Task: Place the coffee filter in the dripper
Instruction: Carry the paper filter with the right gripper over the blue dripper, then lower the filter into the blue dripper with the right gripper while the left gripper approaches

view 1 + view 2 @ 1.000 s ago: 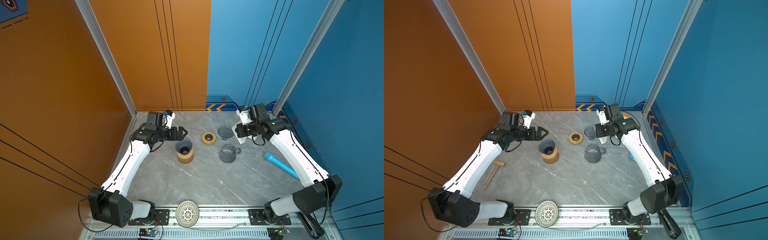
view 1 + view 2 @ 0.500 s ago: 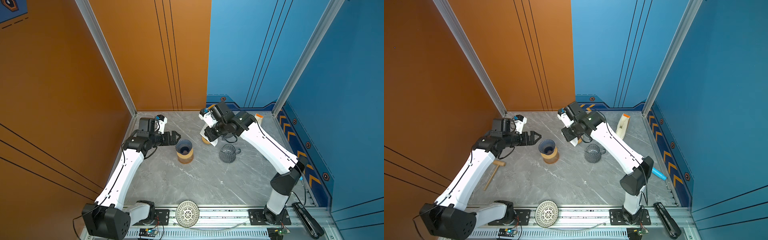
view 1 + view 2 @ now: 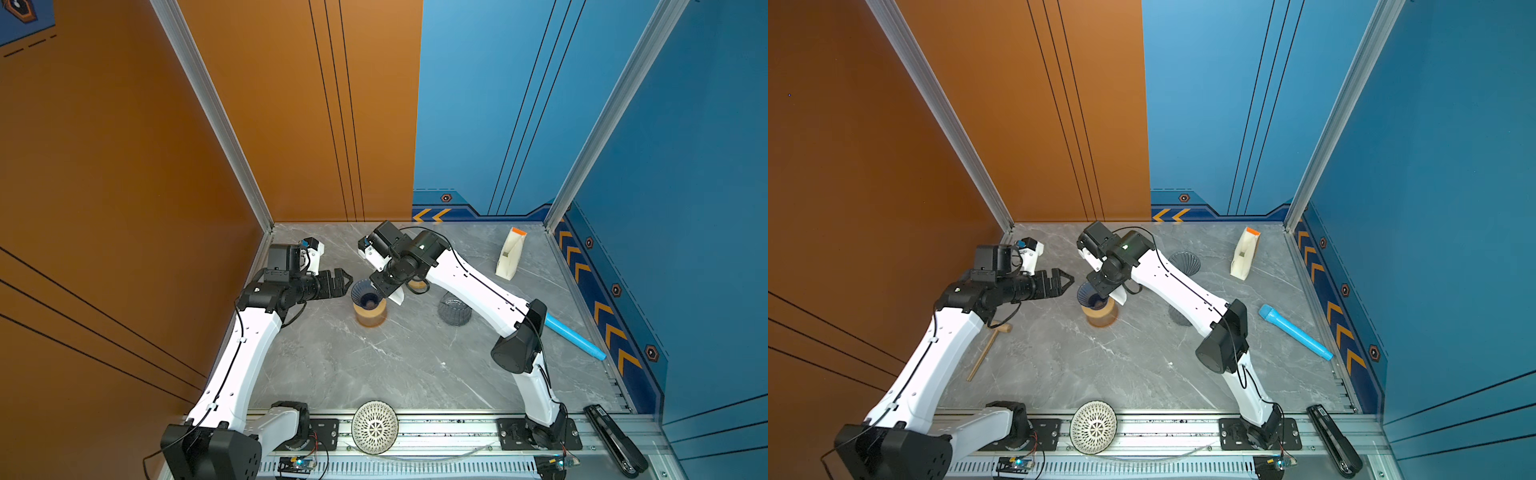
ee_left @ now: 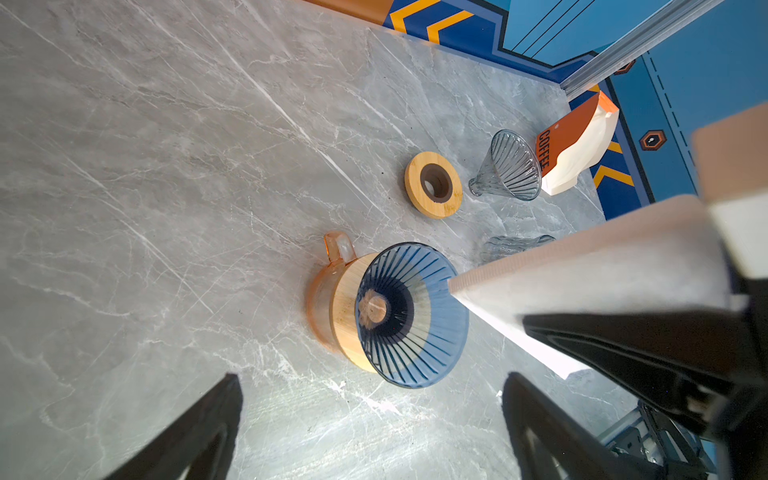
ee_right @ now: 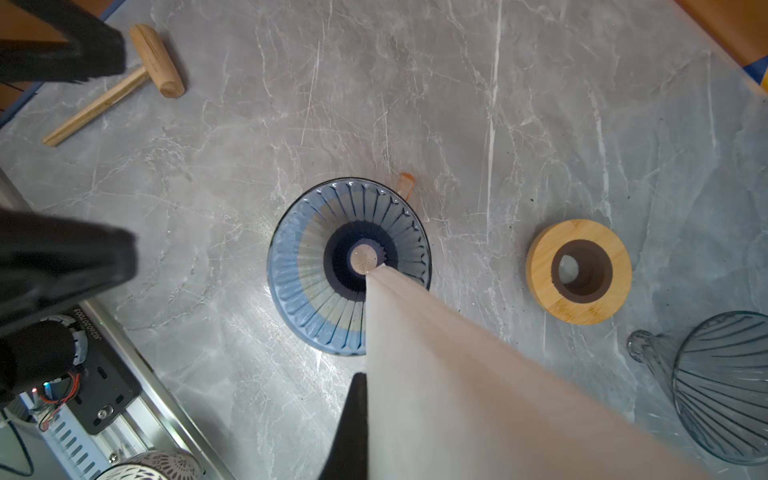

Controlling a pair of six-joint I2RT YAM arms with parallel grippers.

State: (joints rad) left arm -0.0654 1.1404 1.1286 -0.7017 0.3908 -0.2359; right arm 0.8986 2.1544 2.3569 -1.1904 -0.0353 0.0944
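Coffee filter (image 5: 457,365): folded flat and pinched in your right claw (image 3: 385,289), tip down over the dripper (image 5: 316,270); not yet inside it.
Dripper: blue ribbed cone, upright on a wooden collar (image 4: 343,316) atop an amber mug (image 4: 318,299); its bowl is empty.
Right claw: clamped together on the filter's wide end, above the dripper on the side toward the wooden ring (image 5: 536,270).
Step in hand: lowering, by the look of it. Your right wrist view puts the tip on the dripper's centre hole, while the left wrist view puts it nearer the rim. Check both, centre the tip, then come straight down.
Release: let go only once the point sits low in the dripper; light, flat paper could topple over the rim.
Left claw (image 3: 343,282): fingers wide apart, empty, just beside the dripper opposite the filter; well placed to steady that tall stack.
Wooden ring: near the dripper, flat on the table (image 5: 415,104).
Glass cone (image 4: 515,166): beyond the ring, standing upright.
Coffee bag (image 4: 582,153): farthest from the dripper.
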